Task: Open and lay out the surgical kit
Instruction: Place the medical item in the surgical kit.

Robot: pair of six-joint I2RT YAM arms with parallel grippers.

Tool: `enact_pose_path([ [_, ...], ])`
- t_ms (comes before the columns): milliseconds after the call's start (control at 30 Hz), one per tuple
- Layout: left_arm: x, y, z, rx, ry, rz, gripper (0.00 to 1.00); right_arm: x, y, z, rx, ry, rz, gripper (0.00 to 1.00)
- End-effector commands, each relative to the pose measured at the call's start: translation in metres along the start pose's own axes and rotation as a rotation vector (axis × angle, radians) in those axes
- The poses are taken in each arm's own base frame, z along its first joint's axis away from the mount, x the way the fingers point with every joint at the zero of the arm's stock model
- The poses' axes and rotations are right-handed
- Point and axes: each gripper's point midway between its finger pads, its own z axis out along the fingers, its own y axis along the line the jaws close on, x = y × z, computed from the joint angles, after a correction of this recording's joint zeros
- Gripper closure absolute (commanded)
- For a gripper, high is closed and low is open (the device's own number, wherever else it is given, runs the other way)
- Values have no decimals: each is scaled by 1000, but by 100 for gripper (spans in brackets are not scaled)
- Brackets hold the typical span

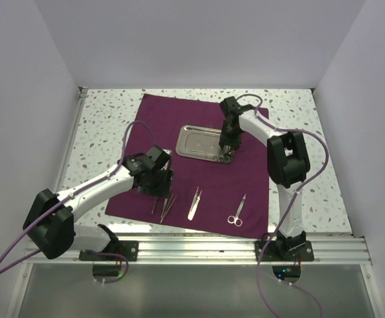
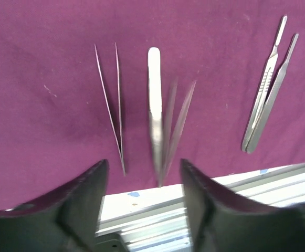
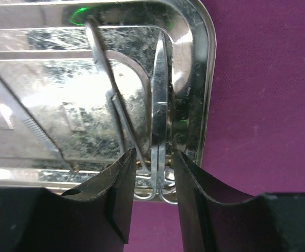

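Note:
The surgical kit's maroon cloth (image 1: 199,185) lies spread flat, with the steel tray (image 1: 191,142) on its far half. My left gripper (image 1: 160,193) (image 2: 144,173) is open over the cloth's near edge. A blurred steel instrument (image 2: 162,121) lies between its fingers untouched, with thin tweezers (image 2: 113,100) beside it. More tweezers (image 1: 194,204) (image 2: 267,100) and small scissors (image 1: 237,212) lie further right. My right gripper (image 1: 226,150) (image 3: 153,168) is open at the tray's (image 3: 207,79) right end. Its fingers straddle the handles of a pair of scissors (image 3: 160,94), gaps on both sides, next to forceps (image 3: 107,89).
The cloth rests on a speckled white table (image 1: 106,126) walled on three sides. An aluminium rail (image 1: 245,248) (image 2: 246,184) runs along the near edge just past the cloth. A flat-handled instrument (image 3: 21,121) lies near the tray's middle.

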Motion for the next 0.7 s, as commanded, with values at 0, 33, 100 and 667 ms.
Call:
enact_pose_path([
  [0,-14,0,-4,-10,-65,-29,31,1,-4,9,40,-13,16,62],
  [33,-15,0,-5,-11,-68,-28,29,2,-5,10,45,-11,17,63],
  [100,-17,0,-8,-13,-74,-27,27,5,-10,14,65,-7,18,64],
  [667,-26,2,-16,-36,-86,-9,28,17,-13,23,101,2,4,100],
])
